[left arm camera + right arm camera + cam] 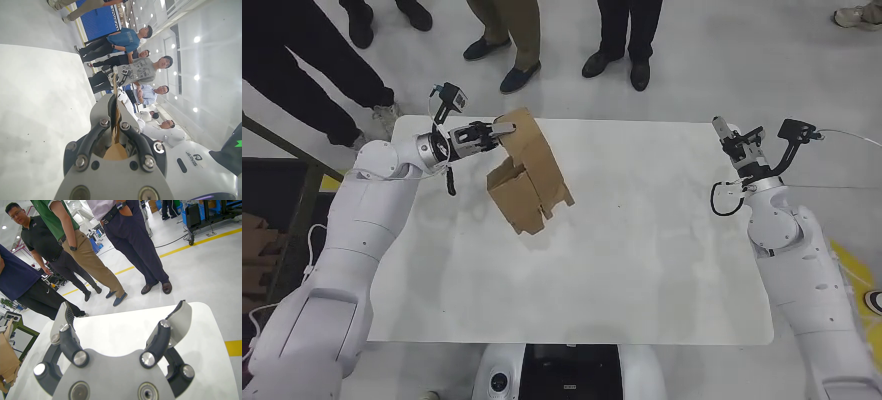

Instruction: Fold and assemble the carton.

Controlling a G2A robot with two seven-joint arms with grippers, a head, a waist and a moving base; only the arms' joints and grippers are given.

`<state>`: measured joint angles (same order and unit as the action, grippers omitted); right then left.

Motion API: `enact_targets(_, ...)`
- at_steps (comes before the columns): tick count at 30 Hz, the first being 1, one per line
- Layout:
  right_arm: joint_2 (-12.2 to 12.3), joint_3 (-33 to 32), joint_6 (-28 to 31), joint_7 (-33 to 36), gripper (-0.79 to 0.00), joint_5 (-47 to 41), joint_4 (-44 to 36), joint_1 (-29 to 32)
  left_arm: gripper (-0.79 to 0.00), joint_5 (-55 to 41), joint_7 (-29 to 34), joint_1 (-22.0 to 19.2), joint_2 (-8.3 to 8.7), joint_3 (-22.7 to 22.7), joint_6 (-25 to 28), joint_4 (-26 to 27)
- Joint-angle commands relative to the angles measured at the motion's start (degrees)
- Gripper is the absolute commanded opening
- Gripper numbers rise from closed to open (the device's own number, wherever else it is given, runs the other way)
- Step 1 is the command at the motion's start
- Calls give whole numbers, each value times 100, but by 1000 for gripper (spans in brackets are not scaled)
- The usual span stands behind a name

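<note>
At eleven o'clock on the table (642, 280), the left gripper (504, 128) is clamping the cardboard carton (532, 175). At two o'clock, the right gripper (123, 306) is hovering, jaws spread.

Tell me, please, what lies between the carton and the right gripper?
Nothing: the top view shows only bare table between the carton and the right gripper.

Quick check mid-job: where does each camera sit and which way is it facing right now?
Top: above the arms, looking down at the table and carton; both arms show, left hand and right hand.
Left wrist: behind the left hand, looking along the carton edge it grips, across the table toward the right hand.
Right wrist: behind the open right hand, facing the table's far edge and the floor beyond.
Shared: top and right wrist both show the carton.
</note>
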<state>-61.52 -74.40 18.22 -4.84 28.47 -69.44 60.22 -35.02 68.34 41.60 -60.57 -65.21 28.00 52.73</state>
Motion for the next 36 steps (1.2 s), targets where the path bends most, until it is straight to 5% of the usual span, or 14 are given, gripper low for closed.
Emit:
enact_targets(1, 0, 0, 0, 0, 0, 0, 0, 0, -785, 6, -3, 2, 2, -2, 2, 3)
enact_targets(19, -4, 2, 16, 63, 0, -49, -36, 34, -785, 40, -141, 69, 1, -3, -55, 96)
enact_targets(25, -18, -59, 751, 1114, 0, -1104, -31, 57, -785, 66, -83, 147, 7, -19, -289, 325)
enact_targets(36, -47, 398, 1690, 3974, 0, -2956, -310, 24, -785, -210, 452, -153, -144, 278, -402, -3)
